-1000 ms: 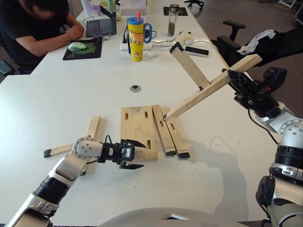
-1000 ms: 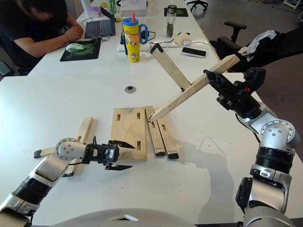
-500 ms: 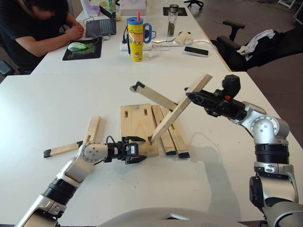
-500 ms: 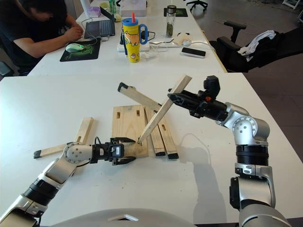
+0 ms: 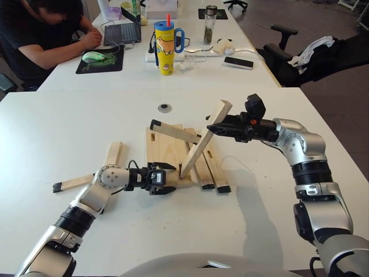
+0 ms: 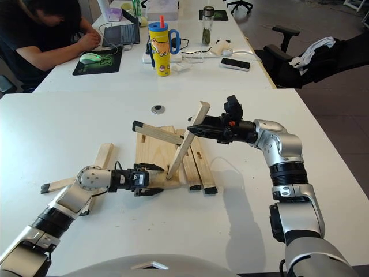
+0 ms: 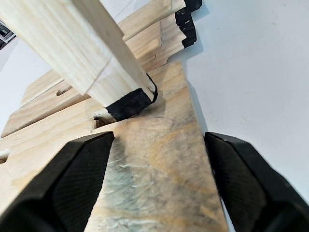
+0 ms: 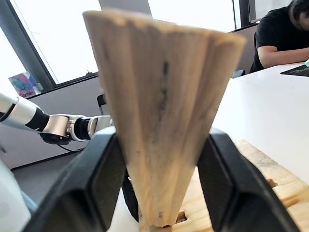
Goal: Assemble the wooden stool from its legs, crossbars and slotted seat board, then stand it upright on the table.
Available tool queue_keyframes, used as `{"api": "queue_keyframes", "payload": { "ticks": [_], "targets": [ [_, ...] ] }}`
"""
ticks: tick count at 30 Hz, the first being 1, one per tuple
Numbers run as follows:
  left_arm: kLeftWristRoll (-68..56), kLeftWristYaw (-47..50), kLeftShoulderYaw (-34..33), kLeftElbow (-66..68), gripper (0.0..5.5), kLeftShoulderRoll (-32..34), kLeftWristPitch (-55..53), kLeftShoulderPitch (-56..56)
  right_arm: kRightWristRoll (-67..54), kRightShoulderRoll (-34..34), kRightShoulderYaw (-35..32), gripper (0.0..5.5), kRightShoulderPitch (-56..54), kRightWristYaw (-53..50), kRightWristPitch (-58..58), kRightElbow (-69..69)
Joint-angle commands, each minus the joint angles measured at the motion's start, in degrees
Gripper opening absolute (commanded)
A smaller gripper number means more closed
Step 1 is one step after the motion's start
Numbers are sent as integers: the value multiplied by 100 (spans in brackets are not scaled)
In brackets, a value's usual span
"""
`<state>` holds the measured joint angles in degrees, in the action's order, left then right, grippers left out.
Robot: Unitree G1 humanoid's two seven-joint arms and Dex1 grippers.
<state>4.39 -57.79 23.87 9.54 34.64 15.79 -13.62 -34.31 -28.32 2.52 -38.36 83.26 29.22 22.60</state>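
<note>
When 12 o'clock is read as straight ahead of the robot, the white table (image 5: 277,231) carries every part. The slotted seat board (image 5: 163,156) lies flat at the centre, with its long axis running from 12 to 6.

A leg (image 5: 196,153) stands tilted on the board. Its black-capped foot sits at the slot near the board's 4 o'clock corner, and its top leans toward 1 o'clock. A crossbar (image 5: 176,132), black-capped at its free end, joins this leg near mid-length and projects toward 10 o'clock above the board.

Two loose slats (image 5: 216,173) lie flat side by side, just beside the board's 3 o'clock edge. An L-shaped joined pair (image 5: 113,154) lies at 9 o'clock, apart from the board.

The right gripper (image 5: 214,128) is clenched on the leg's upper part. The left gripper (image 5: 167,179) sits low at the board's 6 o'clock end, jaws spread and grasping nothing. One finger (image 7: 77,183) is over the board and the other is beyond its near edge.

A yellow tumbler (image 5: 166,49) stands far off at 12 o'clock. It bears a cartoon graphic, and its print is too small to read.
</note>
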Motion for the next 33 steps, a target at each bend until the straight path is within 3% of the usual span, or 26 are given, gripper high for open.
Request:
{"api": "queue_keyframes", "payload": {
  "ticks": [1, 11, 24, 33],
  "targets": [
    [287, -284, 202, 428, 349, 264, -67, 160, 519, -88, 306, 207, -377, 182, -391, 188],
    [374, -279, 341, 485, 349, 268, 77, 272, 1193, -79, 738, 207, -717, 232, -1042, 337],
    [332, 77, 273, 313, 349, 126, -275, 537, 1463, -205, 1301, 207, 488, -302, -840, -1084],
    [406, 635, 227, 474, 349, -219, -816, 512, 1617, 71, 1517, 207, 196, -689, -1058, -171]
  ]
}}
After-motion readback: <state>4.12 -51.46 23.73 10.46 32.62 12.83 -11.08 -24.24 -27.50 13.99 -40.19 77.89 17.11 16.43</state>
